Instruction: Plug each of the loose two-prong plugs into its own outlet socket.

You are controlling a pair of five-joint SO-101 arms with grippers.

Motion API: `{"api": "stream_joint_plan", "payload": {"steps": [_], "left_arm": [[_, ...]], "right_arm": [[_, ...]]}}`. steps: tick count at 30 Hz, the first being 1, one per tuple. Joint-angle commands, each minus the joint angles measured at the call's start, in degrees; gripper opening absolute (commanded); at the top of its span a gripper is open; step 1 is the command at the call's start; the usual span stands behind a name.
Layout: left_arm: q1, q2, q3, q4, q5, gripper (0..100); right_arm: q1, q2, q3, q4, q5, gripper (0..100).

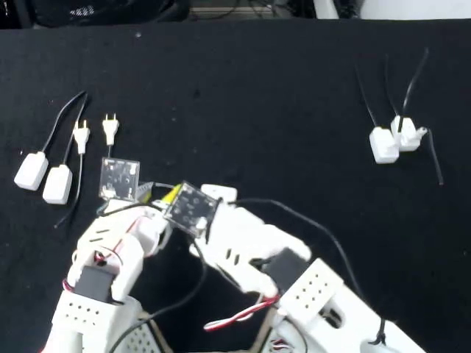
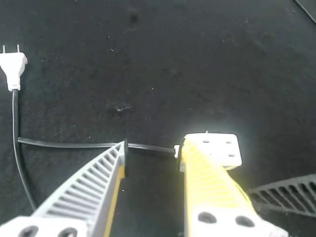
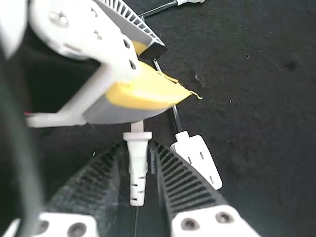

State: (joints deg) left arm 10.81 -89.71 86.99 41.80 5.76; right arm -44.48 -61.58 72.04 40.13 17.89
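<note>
Plug (image 3: 137, 170) sits pinched between the black fingers of the right tool (image 3: 137, 147), which is closed on its ribbed neck. The plug's front end points away from that tool's wrist and goes under the yellow finger (image 3: 143, 94) of the left tool (image 2: 154, 143). Just beside the right tool's fingertips lies a white socket (image 3: 197, 158), flat on the black table (image 2: 197, 59), slots facing up. The left tool's jaws stand partly open and hold nothing. The tip of its yellow finger is held above the table, clear of the socket. The socket's cable (image 2: 69, 144) runs across the gap between the two fingers and on past the grey one. Farther out on the grey finger's side lies a second plug (image 2: 12, 66), prongs pointing away from the tool.
</note>
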Motion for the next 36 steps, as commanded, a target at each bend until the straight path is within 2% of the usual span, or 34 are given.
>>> {"api": "stream_joint_plan", "payload": {"steps": [1,8,18,26,33,36], "left_arm": [[0.4,0.8,-1.2,0.8,-0.5,19],[0.4,0.8,-1.2,0.8,-0.5,19],[0.3,0.4,-1.2,0.8,-0.5,19],[-0.3,0.4,-1.6,0.7,-0.2,19],[-7.5,0.3,-1.9,0.4,1.9,19],[-9.0,0.3,-1.8,0.4,3.6,19]], "right_arm": [[-0.7,-2.9,-2.4,-0.2,-0.7,1.0],[-0.7,-2.9,-2.6,-0.2,-0.7,1.0],[-0.5,-10.9,-0.6,4.4,-0.7,1.0],[0.4,3.6,0.0,-0.9,-0.4,1.0],[9.8,18.5,-8.9,-0.5,-1.2,1.0],[11.8,23.2,-15.3,4.5,-6.1,1.0]]}}
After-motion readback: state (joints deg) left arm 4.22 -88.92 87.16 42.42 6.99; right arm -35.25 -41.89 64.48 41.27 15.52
